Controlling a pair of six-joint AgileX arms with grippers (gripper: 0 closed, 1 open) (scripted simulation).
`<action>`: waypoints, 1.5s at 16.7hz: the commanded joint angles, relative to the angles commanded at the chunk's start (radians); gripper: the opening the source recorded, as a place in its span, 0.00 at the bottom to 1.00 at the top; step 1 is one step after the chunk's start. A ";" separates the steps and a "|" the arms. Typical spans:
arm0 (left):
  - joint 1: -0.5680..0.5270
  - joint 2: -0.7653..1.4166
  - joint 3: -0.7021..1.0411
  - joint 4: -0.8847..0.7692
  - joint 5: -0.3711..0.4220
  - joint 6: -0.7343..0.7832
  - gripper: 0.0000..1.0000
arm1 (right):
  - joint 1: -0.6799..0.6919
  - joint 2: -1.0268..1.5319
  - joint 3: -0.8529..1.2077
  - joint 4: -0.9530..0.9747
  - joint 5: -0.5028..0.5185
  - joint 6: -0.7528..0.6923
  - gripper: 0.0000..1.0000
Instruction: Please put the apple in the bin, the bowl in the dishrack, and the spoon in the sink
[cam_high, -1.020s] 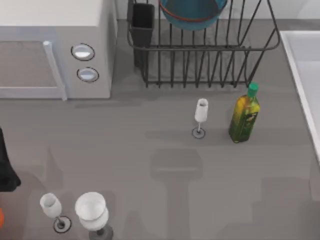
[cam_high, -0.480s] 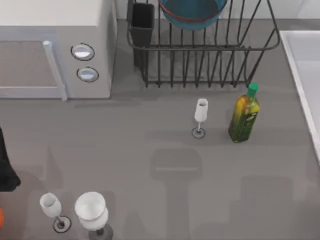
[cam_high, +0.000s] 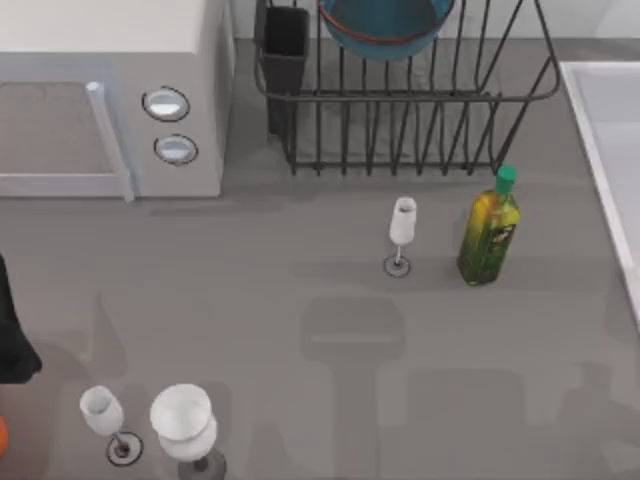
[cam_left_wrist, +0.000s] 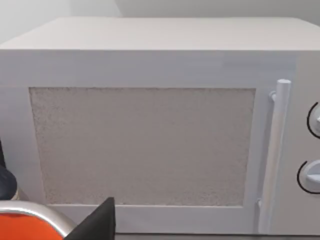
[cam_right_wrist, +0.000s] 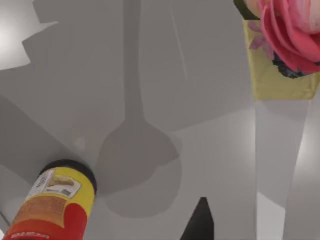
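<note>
The bowl (cam_high: 385, 25) sits in the dishrack (cam_high: 400, 110) at the top view's upper centre, tilted on edge among the bars. The sink (cam_high: 610, 130) lies at the right edge. The left wrist view faces the microwave (cam_left_wrist: 150, 130); the right wrist view shows a can (cam_right_wrist: 52, 205) and a yellow flower vase (cam_right_wrist: 280, 65). Whether either gripper is open or closed cannot be told.

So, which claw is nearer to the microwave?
Left. The left claw faces the microwave door from close by; the right claw hangs above a can and a flower vase, seemingly elsewhere.
</note>
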 joint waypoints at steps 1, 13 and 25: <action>0.000 0.000 0.000 0.000 0.000 0.000 1.00 | 0.000 0.000 0.000 0.000 0.000 0.000 0.00; 0.000 0.000 0.000 0.000 0.000 0.000 1.00 | -0.001 0.397 0.473 -0.177 0.004 -0.024 0.00; 0.000 0.000 0.000 0.000 0.000 0.000 1.00 | 0.001 1.209 1.734 -0.511 0.014 0.000 0.00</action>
